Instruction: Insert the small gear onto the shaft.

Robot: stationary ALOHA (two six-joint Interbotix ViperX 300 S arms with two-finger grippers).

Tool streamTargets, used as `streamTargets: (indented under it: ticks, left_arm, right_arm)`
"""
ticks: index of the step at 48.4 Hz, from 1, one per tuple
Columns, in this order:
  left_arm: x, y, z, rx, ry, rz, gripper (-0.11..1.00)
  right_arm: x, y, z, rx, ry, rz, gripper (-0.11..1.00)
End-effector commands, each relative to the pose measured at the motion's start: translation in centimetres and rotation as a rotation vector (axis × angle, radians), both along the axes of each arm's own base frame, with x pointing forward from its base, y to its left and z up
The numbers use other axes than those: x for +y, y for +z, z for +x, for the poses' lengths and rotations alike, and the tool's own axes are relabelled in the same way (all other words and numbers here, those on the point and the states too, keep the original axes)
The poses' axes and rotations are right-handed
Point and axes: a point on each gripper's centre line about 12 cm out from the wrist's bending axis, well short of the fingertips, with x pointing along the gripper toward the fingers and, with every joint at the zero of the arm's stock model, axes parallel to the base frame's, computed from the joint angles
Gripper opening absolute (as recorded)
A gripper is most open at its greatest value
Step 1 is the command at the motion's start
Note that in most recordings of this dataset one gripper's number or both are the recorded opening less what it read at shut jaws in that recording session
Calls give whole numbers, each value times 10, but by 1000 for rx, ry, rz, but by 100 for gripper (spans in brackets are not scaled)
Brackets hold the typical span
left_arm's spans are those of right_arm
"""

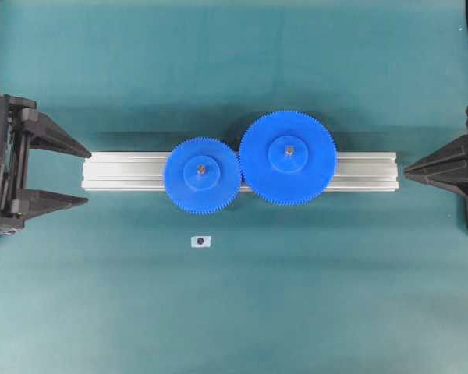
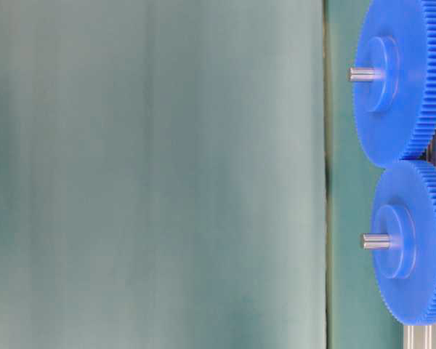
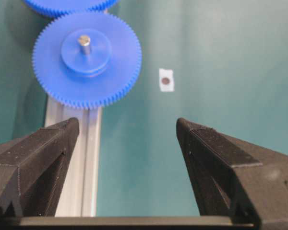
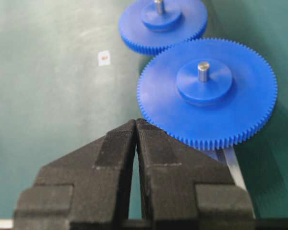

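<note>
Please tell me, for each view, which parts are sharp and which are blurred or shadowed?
Overhead view: evenly lit and sharp, soft shadow above the rail. Table-level view: rotated sideways, left side only a blurred teal haze, gears sharp. Left wrist view: small gear sharp, left gripper fingers soft. Right wrist view: right gripper slightly soft, large gear sharp.

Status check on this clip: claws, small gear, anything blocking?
Left claw open, empty, parked off the rail's left end. Right claw shut, empty. Small gear seated on shaft, teeth meeting the large gear. Nothing in the way.
</note>
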Motion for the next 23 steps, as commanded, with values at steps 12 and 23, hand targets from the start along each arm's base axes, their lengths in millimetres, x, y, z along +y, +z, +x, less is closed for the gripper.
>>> streamTargets:
  ticks: [12,23]
  left_arm:
    - [-1,5,2,-14,-2,-2,83]
    - [-1,3,1,-9,-3,0,83]
  right_arm:
    - [0,5,2,-12,-4,4,11]
    - [0,5,2,-12,-4,4,11]
